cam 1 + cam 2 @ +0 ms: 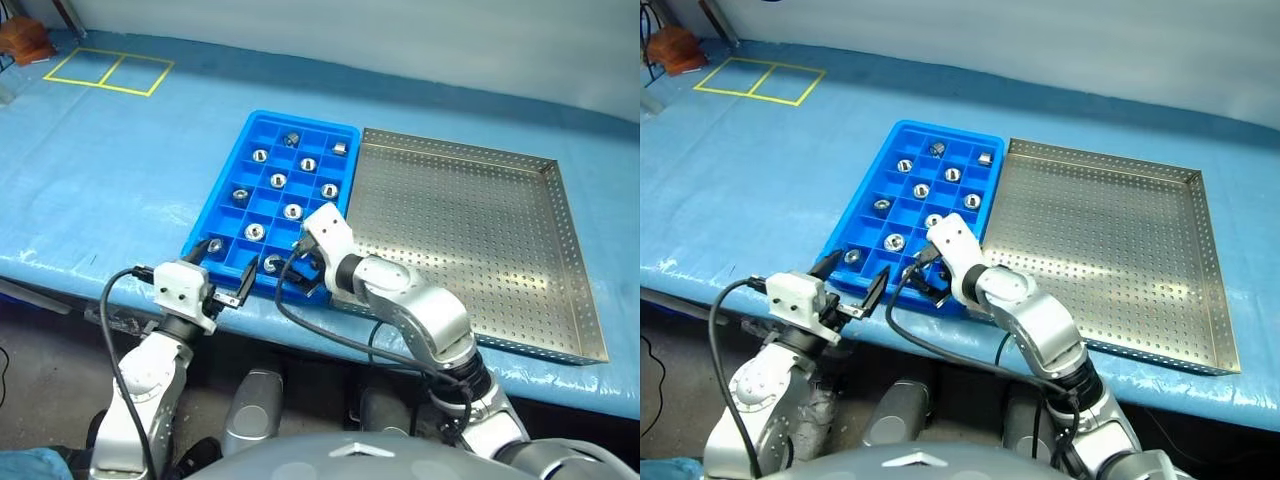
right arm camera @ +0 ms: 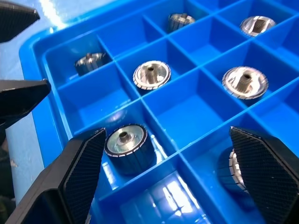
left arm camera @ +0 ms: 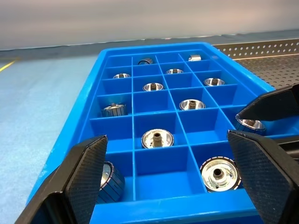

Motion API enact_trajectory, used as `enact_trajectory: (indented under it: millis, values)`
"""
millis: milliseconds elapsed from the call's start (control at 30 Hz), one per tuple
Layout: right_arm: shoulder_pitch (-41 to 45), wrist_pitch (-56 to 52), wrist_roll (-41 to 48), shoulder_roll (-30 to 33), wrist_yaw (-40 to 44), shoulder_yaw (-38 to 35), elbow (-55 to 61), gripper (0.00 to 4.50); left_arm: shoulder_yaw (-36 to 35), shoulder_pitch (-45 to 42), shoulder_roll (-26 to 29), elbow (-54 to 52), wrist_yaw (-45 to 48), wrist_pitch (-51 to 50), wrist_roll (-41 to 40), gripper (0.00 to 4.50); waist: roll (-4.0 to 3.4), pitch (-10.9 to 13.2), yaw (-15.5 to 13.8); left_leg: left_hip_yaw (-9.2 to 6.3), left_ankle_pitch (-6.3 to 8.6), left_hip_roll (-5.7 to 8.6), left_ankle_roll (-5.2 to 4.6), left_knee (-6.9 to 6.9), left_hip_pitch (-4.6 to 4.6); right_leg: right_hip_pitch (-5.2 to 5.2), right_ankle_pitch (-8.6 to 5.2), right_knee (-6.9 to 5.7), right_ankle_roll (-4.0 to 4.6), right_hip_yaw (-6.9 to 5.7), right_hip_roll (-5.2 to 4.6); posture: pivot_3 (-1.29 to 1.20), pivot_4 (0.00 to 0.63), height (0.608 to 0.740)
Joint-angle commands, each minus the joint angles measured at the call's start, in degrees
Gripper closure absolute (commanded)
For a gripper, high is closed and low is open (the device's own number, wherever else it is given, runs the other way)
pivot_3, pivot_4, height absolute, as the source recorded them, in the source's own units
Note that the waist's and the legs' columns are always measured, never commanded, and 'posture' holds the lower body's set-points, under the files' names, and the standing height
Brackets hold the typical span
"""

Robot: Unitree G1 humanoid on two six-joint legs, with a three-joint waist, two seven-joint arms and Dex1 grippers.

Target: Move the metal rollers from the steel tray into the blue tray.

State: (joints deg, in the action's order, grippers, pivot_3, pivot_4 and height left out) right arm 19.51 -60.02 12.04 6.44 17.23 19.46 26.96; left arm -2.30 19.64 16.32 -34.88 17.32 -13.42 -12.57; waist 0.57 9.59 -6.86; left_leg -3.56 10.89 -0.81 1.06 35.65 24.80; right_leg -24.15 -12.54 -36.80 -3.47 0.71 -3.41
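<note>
The blue tray (image 1: 219, 186) lies on the table, left of the steel tray (image 1: 470, 230). Several metal rollers (image 1: 292, 211) sit one to a compartment in the blue tray. The steel tray's perforated floor shows no rollers. My right gripper (image 2: 167, 135) hangs open over the blue tray's near row. One roller (image 2: 125, 144) lies in the compartment just below its fingers, and another (image 2: 233, 170) is partly hidden by one of them. My left gripper (image 3: 167, 140) is open and level at the tray's near left corner, holding nothing.
The table's front edge runs just below both trays. Yellow tape squares (image 1: 105, 70) mark the blue cover at the far left, near a brown object (image 1: 22, 40). Black cables (image 1: 330, 335) loop from the wrists below the table edge.
</note>
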Motion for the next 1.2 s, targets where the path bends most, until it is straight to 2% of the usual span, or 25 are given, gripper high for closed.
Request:
enact_trajectory:
  millis: [33, 233, 500, 733, 933, 1200]
  values:
    - [0.0, 4.2, 0.7, 1.1, 0.0, -4.5, 5.7, 0.01, -4.4, -2.9, 2.0, -2.0, 1.2, -0.8, -2.8, 0.0, 0.0, 0.0, 0.3, -0.01, 0.0, 0.0, 0.01, 0.02, 0.0, -0.01, 0.0, 0.0, 0.0, -0.01, 0.0, 0.22, 0.15, 0.74]
    - [-6.3, 16.8, -2.5, 6.3, -0.9, -9.2, 10.1, 0.01, -6.7, -12.6, 4.4, 3.3, 2.1, -1.4, -3.0, 0.0, 0.02, 0.0, 1.8, 0.01, 0.0, 0.03, 0.01, 0.15, -0.1, 0.06, 0.02, 0.05, -0.04, 0.0, -0.02, 0.12, 0.15, 0.74]
    - [-20.7, 26.6, -1.6, 10.0, 0.3, -16.4, 13.5, 0.01, -0.3, -23.3, 3.0, 12.1, 5.3, -0.9, -2.0, 0.0, 0.05, 0.0, 5.6, 0.0, -0.01, 0.04, 0.0, 0.2, -0.2, 0.42, 0.06, 0.05, -0.09, 0.06, 0.0, 0.01, 0.15, 0.74]
    - [-29.1, 31.5, -4.2, 8.4, -3.5, -18.0, 13.6, 0.01, 4.5, -24.9, 1.1, 16.6, 3.7, -2.8, 1.4, 0.0, 0.05, 0.0, 8.3, 0.04, -0.02, -0.04, -0.02, 0.3, -0.38, 0.49, 0.07, -0.09, -0.11, 0.12, 0.05, -0.04, 0.15, 0.74]
    - [-32.8, 35.1, -5.8, 5.5, -6.4, -17.1, 13.0, 0.01, 5.8, -25.2, 0.2, 17.3, 4.0, -2.8, 2.0, 0.0, 0.05, 0.0, 8.4, 0.06, -0.02, -0.03, -0.02, 0.31, -0.37, 0.49, 0.08, -0.07, -0.12, 0.16, 0.04, -0.04, 0.15, 0.74]
    - [-32.6, 35.6, -6.6, 5.0, -6.9, -16.8, 12.2, 0.01, 5.5, -25.2, 0.7, 17.3, 4.3, -2.9, 2.0, 0.0, 0.05, 0.0, 8.4, 0.06, -0.02, -0.03, -0.02, 0.32, -0.37, 0.49, 0.08, -0.08, -0.12, 0.16, 0.04, -0.04, 0.15, 0.74]
